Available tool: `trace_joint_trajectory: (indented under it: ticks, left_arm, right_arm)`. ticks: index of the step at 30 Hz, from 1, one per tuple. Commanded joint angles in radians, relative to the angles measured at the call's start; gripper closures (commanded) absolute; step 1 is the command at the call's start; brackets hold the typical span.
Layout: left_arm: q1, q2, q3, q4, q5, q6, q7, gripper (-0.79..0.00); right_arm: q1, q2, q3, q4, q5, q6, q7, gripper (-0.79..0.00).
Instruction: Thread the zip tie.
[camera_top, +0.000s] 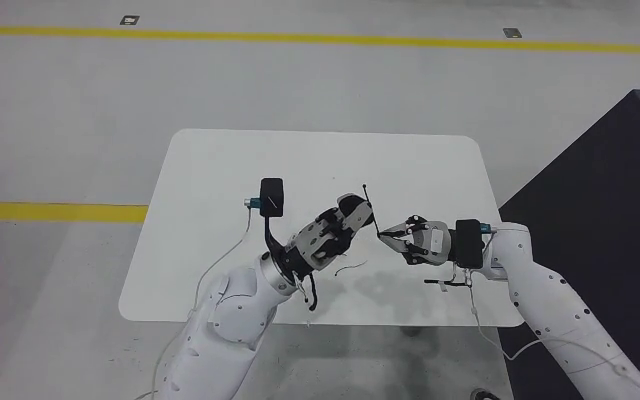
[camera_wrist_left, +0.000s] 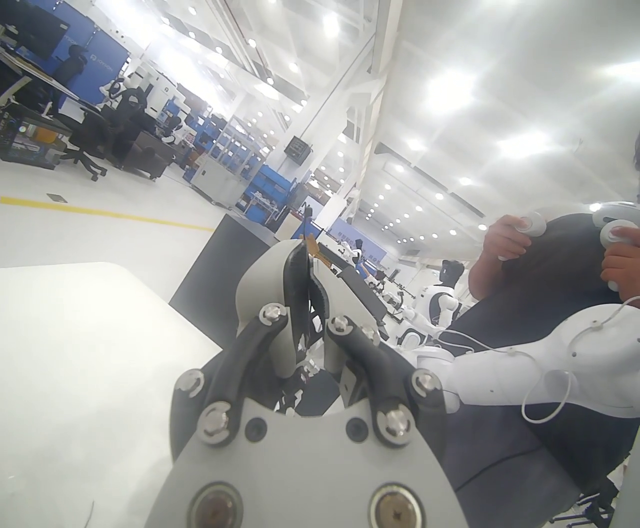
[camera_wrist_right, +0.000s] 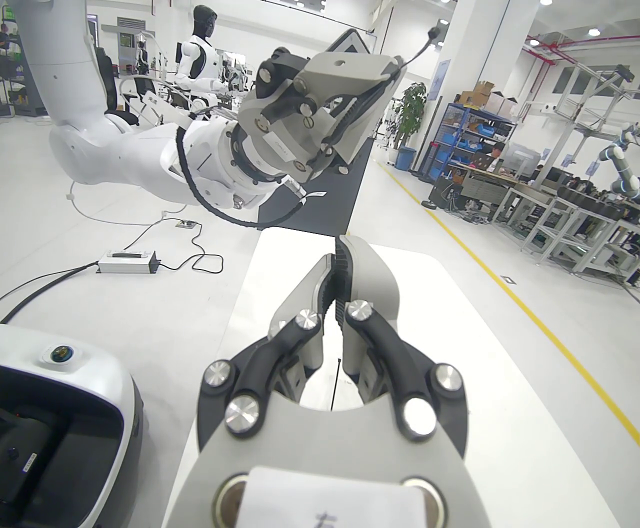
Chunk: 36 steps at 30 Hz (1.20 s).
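Note:
A thin black zip tie (camera_top: 369, 203) is held in the air over the front middle of the white table (camera_top: 300, 170). My left gripper (camera_top: 360, 213) is shut on it, and the tie's head end (camera_wrist_right: 424, 41) sticks out past the fingertips. In the left wrist view the tie (camera_wrist_left: 306, 220) rises from the closed left gripper (camera_wrist_left: 305, 252). Just to its right, my right gripper (camera_top: 386, 236) is shut on the tie's other end. Another tie lies on the table below the closed right gripper (camera_wrist_right: 340, 246). The left gripper (camera_wrist_right: 392, 67) hovers beyond it.
The grippers are a few centimetres apart, above the table near its front edge. A dark panel (camera_top: 600, 160) stands off the table's right side. The back and left of the table top (camera_top: 250, 190) are bare.

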Motion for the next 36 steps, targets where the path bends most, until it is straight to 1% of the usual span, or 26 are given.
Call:
trace_joint_trajectory:
  ticks: [1, 2, 3, 4, 5, 9, 12, 14, 16, 18, 20, 21, 23, 31, 32, 34, 36]
  left_arm:
    - [-0.002, 0.000, 0.001, 0.002, -0.007, -0.002, 0.002, 0.000]
    - [-0.004, 0.000, -0.001, 0.003, -0.009, -0.002, 0.006, 0.000]
    - [-0.006, 0.000, -0.004, 0.003, -0.010, -0.003, 0.011, 0.000]
    - [-0.007, 0.000, -0.007, 0.005, -0.013, -0.002, 0.018, 0.000]
    - [-0.009, 0.000, -0.013, 0.005, -0.012, -0.001, 0.029, 0.000]
    - [0.004, -0.001, -0.041, -0.007, -0.039, -0.007, 0.107, 0.000]
    - [0.012, -0.001, -0.046, -0.012, -0.035, -0.017, 0.130, 0.000]
    - [0.014, -0.001, -0.042, -0.010, -0.032, -0.016, 0.129, 0.000]
    - [0.012, -0.001, -0.039, -0.009, -0.027, -0.013, 0.129, 0.000]
    - [0.009, -0.002, -0.036, -0.006, -0.025, -0.007, 0.128, 0.000]
    - [0.007, -0.002, -0.033, -0.002, -0.028, -0.001, 0.126, 0.000]
    - [0.006, -0.002, -0.033, -0.001, -0.028, 0.000, 0.125, 0.000]
    - [0.005, -0.002, -0.031, 0.001, -0.029, 0.005, 0.123, 0.000]
    - [0.005, -0.002, -0.030, 0.003, -0.028, 0.009, 0.122, 0.000]
    - [0.005, -0.002, -0.030, 0.003, -0.028, 0.009, 0.122, 0.000]
    - [0.005, -0.002, -0.030, 0.003, -0.028, 0.009, 0.122, 0.000]
    - [0.005, -0.002, -0.030, 0.003, -0.028, 0.009, 0.122, 0.000]
  right_arm:
    - [0.000, 0.000, 0.000, 0.000, 0.000, 0.000, 0.000, 0.000]
    - [0.000, 0.000, 0.000, 0.000, 0.000, 0.000, 0.000, 0.000]
    - [0.000, 0.000, 0.000, 0.000, 0.000, 0.000, 0.000, -0.135]
    - [0.000, 0.000, 0.000, 0.000, 0.000, 0.000, 0.000, -0.428]
    - [0.000, 0.000, 0.000, 0.000, 0.000, 0.000, 0.000, -0.785]
    - [0.000, 0.000, 0.000, 0.000, 0.000, 0.000, 0.000, -0.785]
    - [-0.010, 0.010, -0.026, -0.028, 0.016, 0.000, 0.066, -0.785]
    - [0.000, 0.027, -0.051, -0.001, 0.074, 0.000, 0.146, -0.785]
    - [0.027, 0.045, -0.088, 0.042, 0.209, 0.000, 0.264, -0.785]
    - [0.084, 0.063, -0.122, 0.078, 0.381, 0.000, 0.435, -0.785]
    - [0.118, 0.076, -0.173, 0.114, 0.614, 0.000, 0.619, -0.785]
    - [0.151, 0.082, -0.192, 0.109, 0.712, 0.000, 0.718, -0.785]
    - [0.204, 0.096, -0.209, 0.090, 0.825, 0.000, 0.875, -0.785]
    - [0.204, 0.096, -0.209, 0.090, 0.825, 0.000, 0.875, -0.785]
    - [0.196, 0.095, -0.222, 0.083, 0.829, 0.000, 0.893, -0.785]
    - [0.218, 0.092, -0.270, 0.065, 0.872, 0.000, 1.010, -0.785]
    - [0.280, 0.085, -0.312, 0.098, 0.976, 0.001, 1.160, -0.785]
